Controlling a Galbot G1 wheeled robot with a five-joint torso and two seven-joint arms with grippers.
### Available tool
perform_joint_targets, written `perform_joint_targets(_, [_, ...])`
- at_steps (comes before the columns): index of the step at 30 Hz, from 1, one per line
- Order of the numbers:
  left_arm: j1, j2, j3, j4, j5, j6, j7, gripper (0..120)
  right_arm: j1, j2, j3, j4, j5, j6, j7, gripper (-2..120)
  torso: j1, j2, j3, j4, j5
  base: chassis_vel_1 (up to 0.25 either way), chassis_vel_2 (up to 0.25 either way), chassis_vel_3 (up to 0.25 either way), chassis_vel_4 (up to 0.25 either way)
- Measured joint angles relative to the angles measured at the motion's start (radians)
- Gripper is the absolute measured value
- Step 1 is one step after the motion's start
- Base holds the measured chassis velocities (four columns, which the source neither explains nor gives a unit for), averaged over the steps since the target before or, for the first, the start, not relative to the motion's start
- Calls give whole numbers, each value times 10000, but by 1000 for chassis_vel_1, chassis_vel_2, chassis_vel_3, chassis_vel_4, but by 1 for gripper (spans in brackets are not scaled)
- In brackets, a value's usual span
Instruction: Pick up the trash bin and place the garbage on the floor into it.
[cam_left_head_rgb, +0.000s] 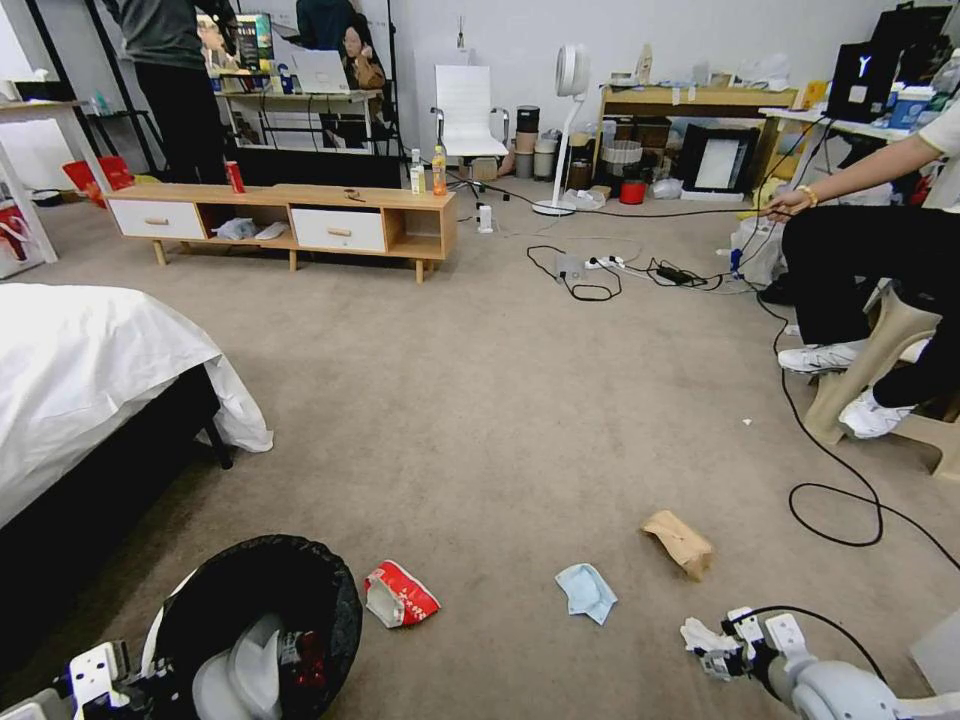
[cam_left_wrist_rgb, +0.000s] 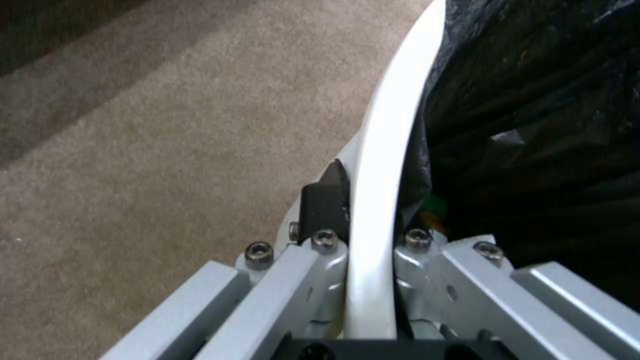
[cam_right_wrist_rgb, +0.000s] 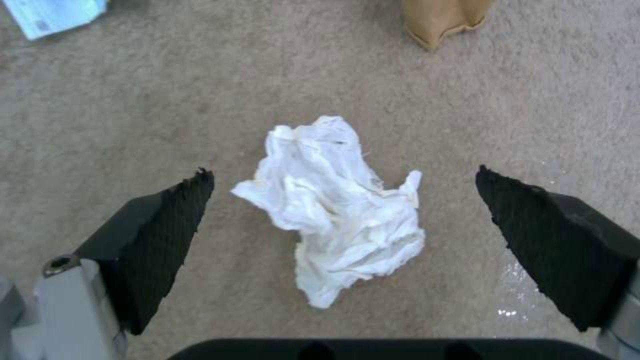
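Observation:
The trash bin (cam_left_head_rgb: 215, 600), white with a black bag over its rim, hangs tilted at the lower left of the head view. My left gripper (cam_left_wrist_rgb: 370, 215) is shut on its white rim (cam_left_wrist_rgb: 383, 150). Something red (cam_left_head_rgb: 305, 655) lies inside the bin. On the floor (cam_left_head_rgb: 480, 420) lie a red-white snack packet (cam_left_head_rgb: 398, 593), a light blue mask (cam_left_head_rgb: 585, 590) and a brown paper bag (cam_left_head_rgb: 680, 542). My right gripper (cam_right_wrist_rgb: 341, 174) hangs open just above a crumpled white tissue (cam_right_wrist_rgb: 337, 205), one finger on each side of it.
A bed (cam_left_head_rgb: 90, 380) with a white sheet stands on the left. A black cable (cam_left_head_rgb: 835, 500) loops over the carpet at the right, near a seated person's feet (cam_left_head_rgb: 830, 355). A low wooden cabinet (cam_left_head_rgb: 290, 215) stands at the back.

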Motion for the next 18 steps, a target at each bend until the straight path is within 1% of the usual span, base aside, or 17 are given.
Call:
perform_joint_targets(6, [-23,-3,-28,18,13,-1,1,2,58,22,41,-429,-176,354,-284,100,0,0,0,-3,0,0,0,0,0])
perform_joint_targets(18, [-89,-51,41,100,99,0,-2,2,3,56,71,-820,-328,667,-357,100,0,0,0,-2,-1,0,0,0,0])
